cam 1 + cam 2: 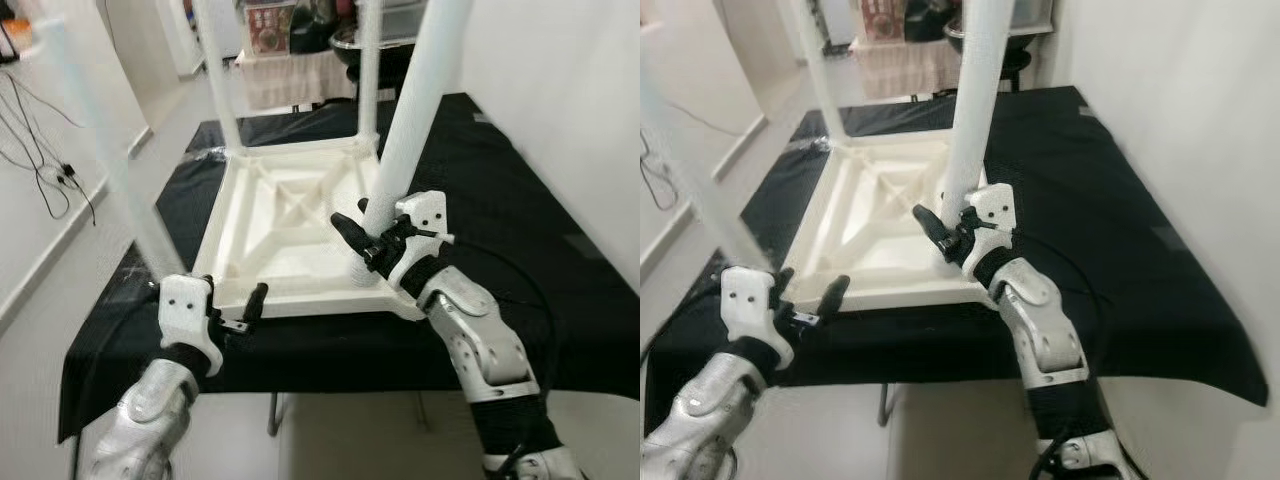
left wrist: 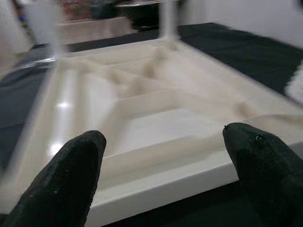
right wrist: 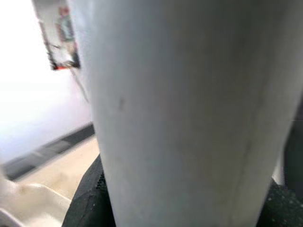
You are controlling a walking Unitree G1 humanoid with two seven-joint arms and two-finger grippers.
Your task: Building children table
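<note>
White children's table top [image 1: 290, 225] lies upside down, ribbed underside up, on a black-covered table [image 1: 520, 260], toward that table's near edge and left of its middle. Four white legs stand up from the top's corners: near-right leg [image 1: 415, 110], far-right leg [image 1: 369, 70], far-left leg [image 1: 220, 75], near-left leg [image 1: 105, 150], the last appearing blurred and semi-transparent. Right gripper [image 1: 362, 238] is at the base of the near-right leg, at the near right corner of the top; its black fingers [image 1: 932, 228] wrap the leg on both sides, closed against it. Right wrist view confirms: the leg's pale cylinder runs close between the two dark pads [image 3: 87, 198]. Left gripper [image 1: 245, 305] sits at the top's near-left corner, just at the near rim, beside the base of the near-left leg. Its fingers [image 2: 61, 179] are spread apart with nothing between them; the rim and ribbed underside lie just ahead in the left wrist view. Whether the fingertips touch the rim cannot be determined. Background: cables against the wall [image 1: 45, 150] at left, cluttered cloth-covered stand [image 1: 290, 70] beyond the far edge.
</note>
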